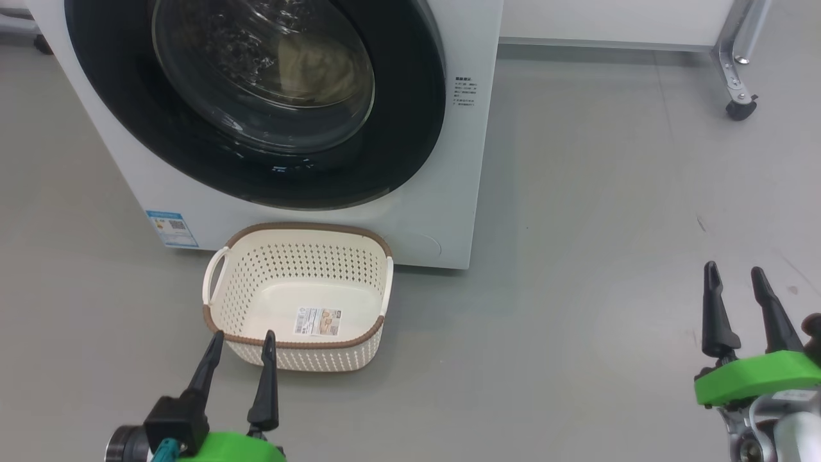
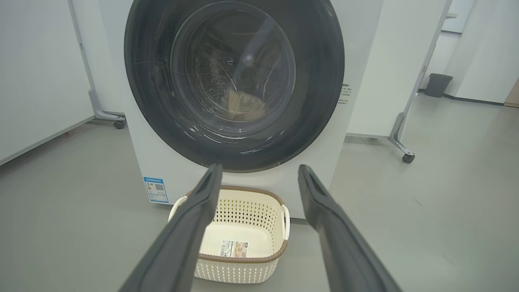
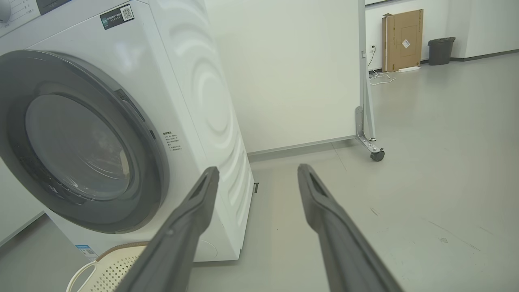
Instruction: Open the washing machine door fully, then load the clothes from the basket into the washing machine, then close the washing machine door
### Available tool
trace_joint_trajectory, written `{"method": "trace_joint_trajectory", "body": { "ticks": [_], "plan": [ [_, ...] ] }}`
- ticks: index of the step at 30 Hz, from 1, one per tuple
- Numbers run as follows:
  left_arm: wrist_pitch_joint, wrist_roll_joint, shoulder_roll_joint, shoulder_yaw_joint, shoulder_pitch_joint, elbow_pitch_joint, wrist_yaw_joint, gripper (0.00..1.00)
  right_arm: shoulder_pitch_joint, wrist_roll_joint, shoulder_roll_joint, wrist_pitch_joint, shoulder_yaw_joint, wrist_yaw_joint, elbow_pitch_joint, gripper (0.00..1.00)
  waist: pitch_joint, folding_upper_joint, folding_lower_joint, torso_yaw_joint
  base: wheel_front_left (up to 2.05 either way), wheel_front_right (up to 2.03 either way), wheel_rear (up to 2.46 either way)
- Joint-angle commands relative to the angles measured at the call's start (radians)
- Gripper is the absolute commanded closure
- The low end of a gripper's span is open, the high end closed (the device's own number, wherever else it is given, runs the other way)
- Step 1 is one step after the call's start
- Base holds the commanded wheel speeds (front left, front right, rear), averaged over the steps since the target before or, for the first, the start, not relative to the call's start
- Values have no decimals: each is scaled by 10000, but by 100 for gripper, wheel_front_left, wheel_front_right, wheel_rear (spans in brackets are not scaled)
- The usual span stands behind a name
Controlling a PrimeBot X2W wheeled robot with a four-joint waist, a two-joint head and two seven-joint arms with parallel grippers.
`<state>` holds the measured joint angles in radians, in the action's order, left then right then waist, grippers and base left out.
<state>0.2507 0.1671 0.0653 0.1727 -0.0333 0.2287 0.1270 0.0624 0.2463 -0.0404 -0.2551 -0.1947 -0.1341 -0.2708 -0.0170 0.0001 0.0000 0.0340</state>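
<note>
The washing machine [image 1: 462, 160] [image 2: 365, 61] [image 3: 202, 93] stands ahead with its door [image 1: 410, 128] [image 2: 316, 81] [image 3: 158, 170] shut flat against the front. Pale yellow clothes [image 1: 317, 70] [image 2: 245, 105] lie inside the drum, seen through the glass. The cream basket [image 1: 301, 301] [image 2: 243, 239] [image 3: 109, 267] sits on the floor right below the door, holding nothing but its base sticker. My left gripper [image 1: 242, 340] [image 2: 259, 170] is open, its tips over the basket's near rim. Off to the right, over bare floor, my right gripper [image 1: 734, 273] [image 3: 257, 170] is open and holds nothing.
Grey floor [image 1: 609, 224] spreads to the right of the machine. White wheeled partitions stand behind it, with castors [image 1: 741, 106] [image 2: 407, 157] [image 3: 377, 154]. A dark bin [image 3: 441, 50] [image 2: 438, 84] and a cardboard box [image 3: 403, 40] stand far back.
</note>
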Motion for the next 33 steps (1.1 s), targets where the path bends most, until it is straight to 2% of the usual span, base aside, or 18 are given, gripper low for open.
{"method": "trace_joint_trajectory", "body": {
  "ticks": [1,12,33],
  "plan": [
    [111,-110,-7,-364,-238,-284,29,0,216,-4,-100,-67,200,34,292,0,1,-1,0,0,0,0,0],
    [111,222,-75,-244,-298,414,34,0,173,-67,-99,-67,218,34,274,0,-14,-1,0,35,0,0,0],
    [111,634,63,171,-361,556,36,0,155,-135,-99,-67,212,34,292,0,-104,-1,0,81,0,0,0]
  ]
}}
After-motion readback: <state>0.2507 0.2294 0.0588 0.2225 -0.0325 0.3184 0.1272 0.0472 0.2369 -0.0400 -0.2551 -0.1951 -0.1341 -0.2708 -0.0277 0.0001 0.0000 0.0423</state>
